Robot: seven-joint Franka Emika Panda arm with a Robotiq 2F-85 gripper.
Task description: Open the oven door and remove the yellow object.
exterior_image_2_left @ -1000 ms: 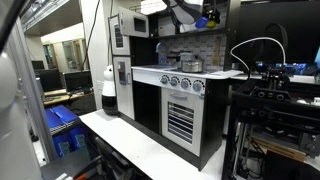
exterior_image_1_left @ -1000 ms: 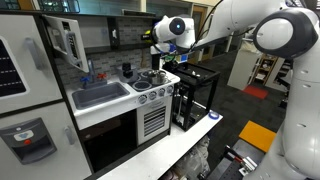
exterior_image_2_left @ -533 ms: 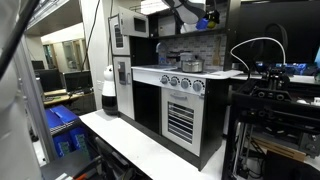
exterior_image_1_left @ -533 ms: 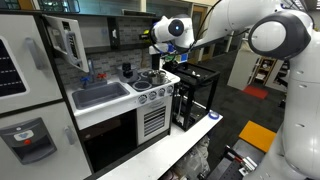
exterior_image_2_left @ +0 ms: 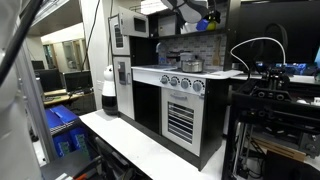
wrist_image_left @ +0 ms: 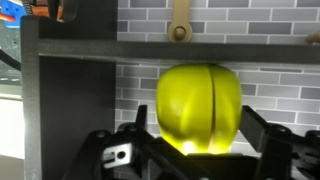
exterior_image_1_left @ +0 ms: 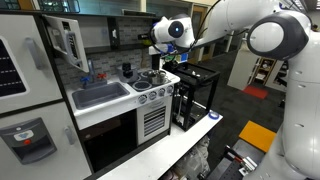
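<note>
The yellow object [wrist_image_left: 200, 108], a lobed bright yellow bell pepper, fills the middle of the wrist view between my gripper's [wrist_image_left: 196, 118] black fingers [wrist_image_left: 258, 128]. The jaws stand wide, and a thin gap shows between the left finger and the pepper. Grey brick wall lies behind it. In an exterior view the gripper [exterior_image_1_left: 159, 40] hangs high above the toy stove, at the right end of the upper shelf. The oven door [exterior_image_1_left: 65, 42], white-framed with a dark window, stands swung open at the upper left. In an exterior view the gripper [exterior_image_2_left: 205, 17] sits near the top edge.
A dark shelf [wrist_image_left: 170, 50] runs across just below the pepper. Below the gripper are a stove top with pots [exterior_image_1_left: 150, 78], a grey sink [exterior_image_1_left: 100, 96] and the white door [exterior_image_1_left: 110, 142] with black slats. A black open-frame box [exterior_image_1_left: 195, 95] stands beside the toy kitchen.
The arm has barely moved near the shelf. The door, pots and other things have not moved.
</note>
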